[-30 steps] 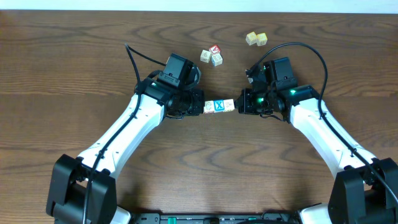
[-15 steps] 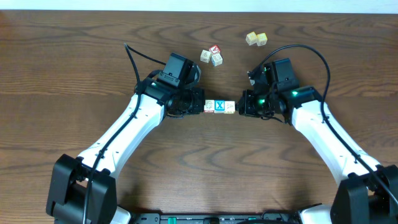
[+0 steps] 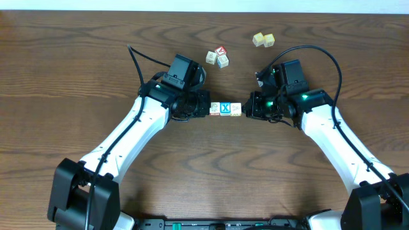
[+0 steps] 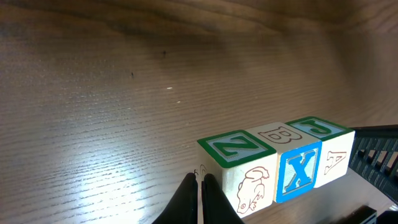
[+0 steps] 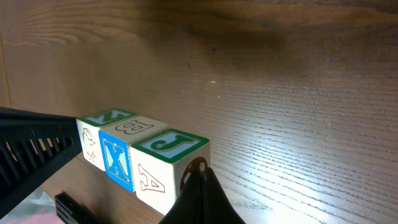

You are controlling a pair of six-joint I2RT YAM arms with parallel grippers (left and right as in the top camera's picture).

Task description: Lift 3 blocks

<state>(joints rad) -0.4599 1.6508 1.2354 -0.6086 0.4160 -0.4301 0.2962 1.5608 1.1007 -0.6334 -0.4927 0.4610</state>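
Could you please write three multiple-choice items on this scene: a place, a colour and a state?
1. Where is the row of blocks?
A) between the left gripper and right gripper
B) at the far edge
C) near the front edge
2. The middle block has an X face trimmed in:
A) red
B) blue
C) yellow
3. Both grippers are:
A) wide open
B) shut
C) out of view
Answers: 1A, a gripper tip meets each end of the row; 2B, blue border in both wrist views; 3B, fingertips pressed together.
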